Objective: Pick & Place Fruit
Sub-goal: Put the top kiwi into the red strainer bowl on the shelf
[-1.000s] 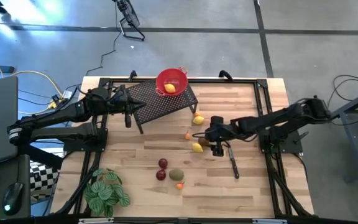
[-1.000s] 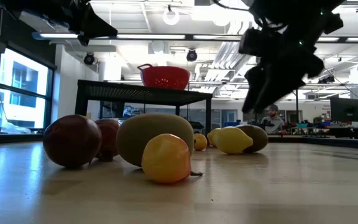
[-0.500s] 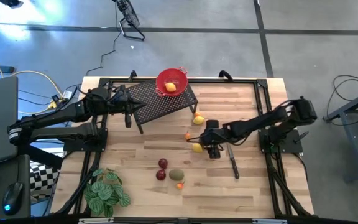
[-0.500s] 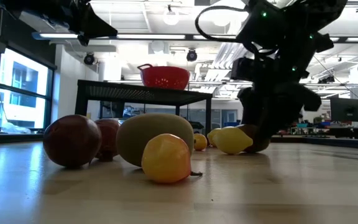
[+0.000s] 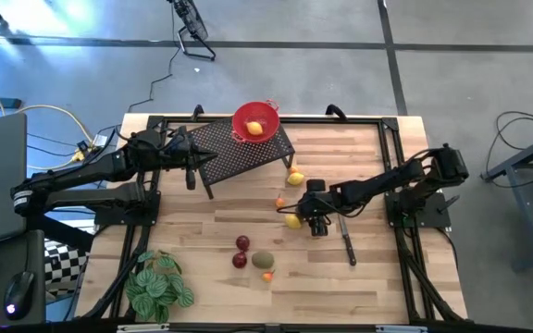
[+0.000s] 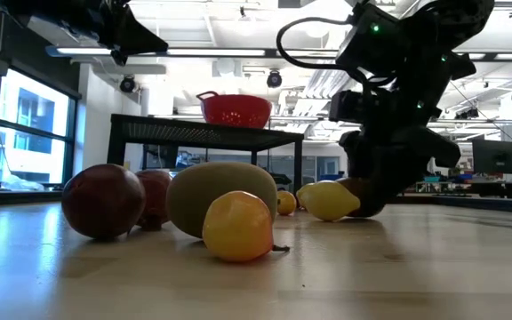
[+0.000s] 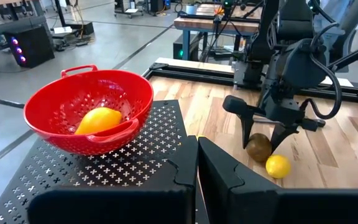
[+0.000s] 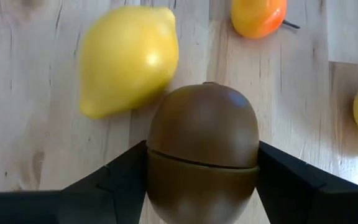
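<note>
**Right gripper set around brown fruit at mid-worktop**

From above, the right gripper [image 5: 308,215] hides the brown oval fruit [image 8: 202,149]; the wrist and low views show it. It is smooth, egg-shaped, with a seam round its middle, lying near the worktop's centre, touching a yellow lemon-shaped fruit [image 8: 128,59]. The dark fingers [image 8: 114,174] stand either side of it; whether they clamp it cannot be told. A second earlier this gripper hung higher. The left gripper [image 7: 197,171], fingers together, waits over the black perforated metal stand [image 5: 248,153] bearing the red mesh bowl [image 7: 89,118].
</note>
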